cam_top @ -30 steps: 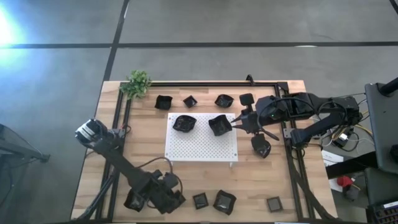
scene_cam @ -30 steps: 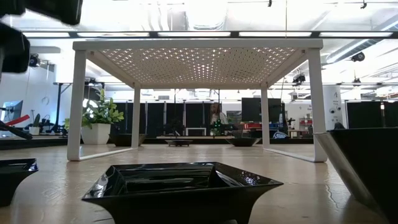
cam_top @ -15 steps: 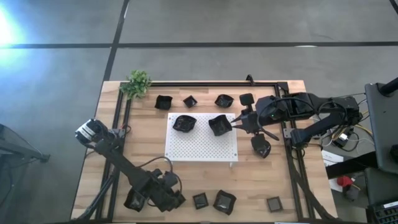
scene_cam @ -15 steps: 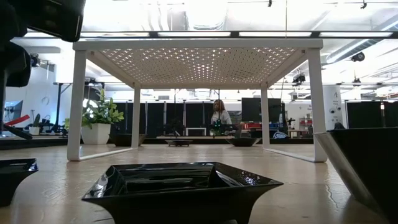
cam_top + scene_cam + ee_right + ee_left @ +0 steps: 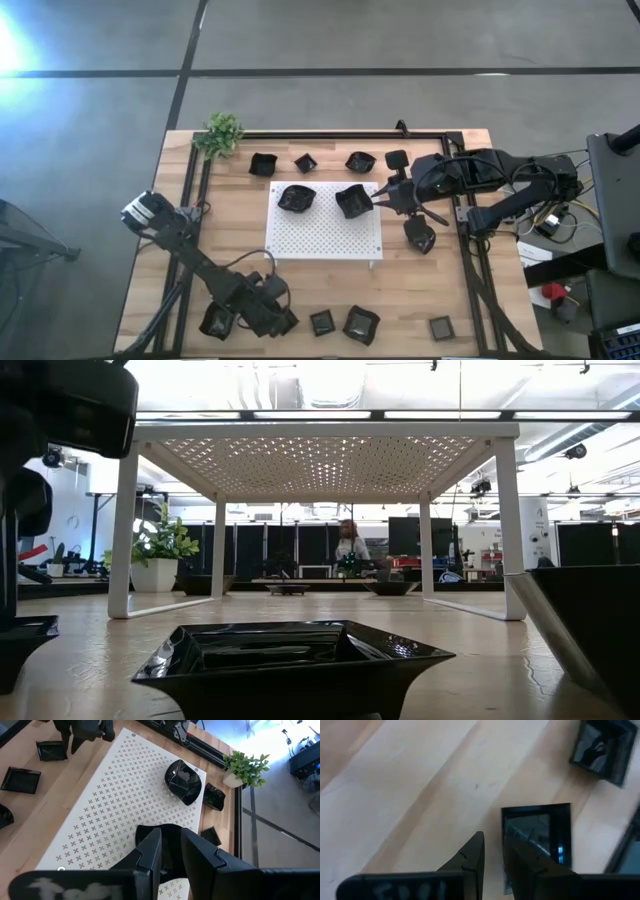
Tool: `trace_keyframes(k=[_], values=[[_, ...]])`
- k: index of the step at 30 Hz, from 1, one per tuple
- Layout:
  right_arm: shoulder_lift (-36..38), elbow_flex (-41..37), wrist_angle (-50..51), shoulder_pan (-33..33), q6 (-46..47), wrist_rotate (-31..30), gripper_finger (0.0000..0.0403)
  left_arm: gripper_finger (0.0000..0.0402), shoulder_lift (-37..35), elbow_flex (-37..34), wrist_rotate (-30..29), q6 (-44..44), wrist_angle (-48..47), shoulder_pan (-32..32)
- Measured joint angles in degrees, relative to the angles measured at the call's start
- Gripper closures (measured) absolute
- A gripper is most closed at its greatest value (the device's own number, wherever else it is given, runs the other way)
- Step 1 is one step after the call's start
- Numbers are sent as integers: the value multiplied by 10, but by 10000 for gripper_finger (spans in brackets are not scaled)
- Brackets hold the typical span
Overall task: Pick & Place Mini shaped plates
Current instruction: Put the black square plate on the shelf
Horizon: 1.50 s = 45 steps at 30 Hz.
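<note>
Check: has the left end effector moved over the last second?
Yes, slightly. The left end effector has shifted toward the table's near edge, away from the white perforated board.

The left arm stretches diagonally toward the lower centre-left of the overhead frame, its gripper (image 5: 283, 322) with fingers narrowly parted. The right arm reaches in from the right edge; its gripper (image 5: 377, 203), at centre, has fingers close together.

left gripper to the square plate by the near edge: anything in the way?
Nothing visible. In the left wrist view the left gripper sits right at the square plate, one finger over the plate's edge, only bare table around. A second plate lies farther off, clear of the approach.
</note>
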<state>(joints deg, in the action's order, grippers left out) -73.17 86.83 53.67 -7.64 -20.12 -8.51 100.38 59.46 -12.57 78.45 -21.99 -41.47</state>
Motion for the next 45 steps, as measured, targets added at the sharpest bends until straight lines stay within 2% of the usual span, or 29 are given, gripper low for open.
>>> trace_keyframes(k=[14,26,45], values=[[0,0,0,0,0,0,330,335,0,-10,3,-5,45,-1],[0,0,1,0,0,0,330,335,0,-17,28,-4,59,-1],[0,0,1,0,1,0,330,335,18,-17,29,-4,76,-1]])
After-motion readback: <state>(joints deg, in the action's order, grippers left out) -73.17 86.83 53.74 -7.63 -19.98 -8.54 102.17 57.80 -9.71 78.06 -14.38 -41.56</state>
